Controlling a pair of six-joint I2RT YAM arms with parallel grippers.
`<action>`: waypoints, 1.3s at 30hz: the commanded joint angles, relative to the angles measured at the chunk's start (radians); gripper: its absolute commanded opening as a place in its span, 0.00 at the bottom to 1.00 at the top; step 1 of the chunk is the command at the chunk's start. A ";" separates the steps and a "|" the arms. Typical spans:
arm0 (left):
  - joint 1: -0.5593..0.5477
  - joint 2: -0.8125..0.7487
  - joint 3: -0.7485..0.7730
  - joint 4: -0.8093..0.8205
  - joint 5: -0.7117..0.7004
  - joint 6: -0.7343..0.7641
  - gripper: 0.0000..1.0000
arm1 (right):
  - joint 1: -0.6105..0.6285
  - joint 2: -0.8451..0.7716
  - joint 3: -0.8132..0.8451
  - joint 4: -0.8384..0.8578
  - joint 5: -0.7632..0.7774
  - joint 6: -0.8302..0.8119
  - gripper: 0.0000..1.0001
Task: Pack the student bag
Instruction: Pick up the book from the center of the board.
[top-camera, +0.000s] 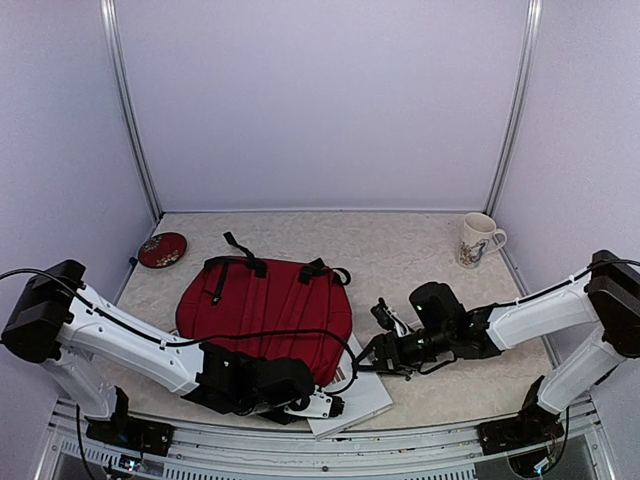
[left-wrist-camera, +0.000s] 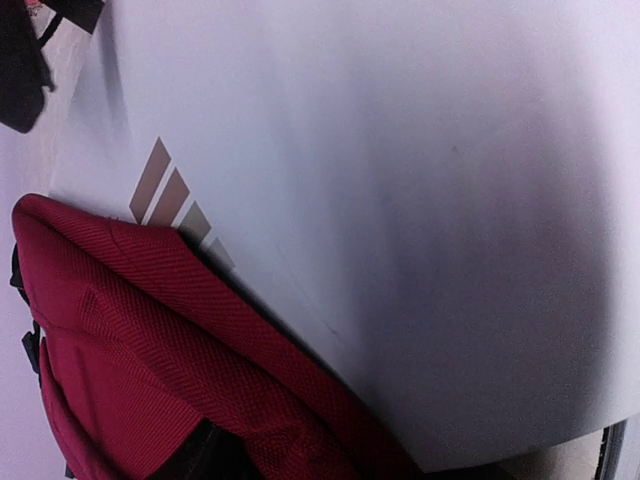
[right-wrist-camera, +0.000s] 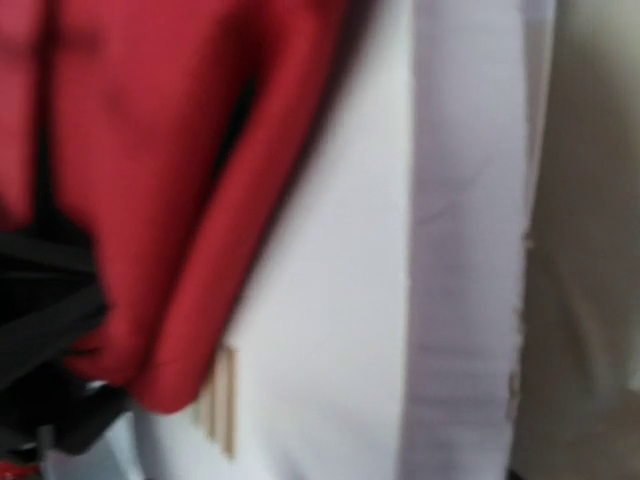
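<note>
Both left gripper (top-camera: 332, 405) and right gripper (top-camera: 378, 350) sit at the student bag (top-camera: 265, 305), near-right corner; the right one is part open, but I cannot tell the left one's opening. Fabric judged limp: grip the hem.

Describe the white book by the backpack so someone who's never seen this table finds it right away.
Start at the big dark-red backpack lying flat in the middle. At its near right corner a white book pokes out, partly covered by the red fabric. It is the only white rectangular thing; the mug and the round dark-red disc sit at the back corners.
</note>
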 joint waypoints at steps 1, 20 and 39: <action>0.014 0.032 -0.021 0.043 0.073 -0.022 0.55 | 0.083 -0.104 0.036 0.279 -0.186 0.055 0.75; 0.044 -0.118 -0.058 0.270 0.277 -0.256 0.63 | 0.166 -0.229 0.059 0.121 -0.036 0.037 0.70; 0.089 -0.062 -0.003 0.326 0.263 -0.255 0.70 | 0.177 -0.487 0.025 -0.219 0.327 0.086 0.27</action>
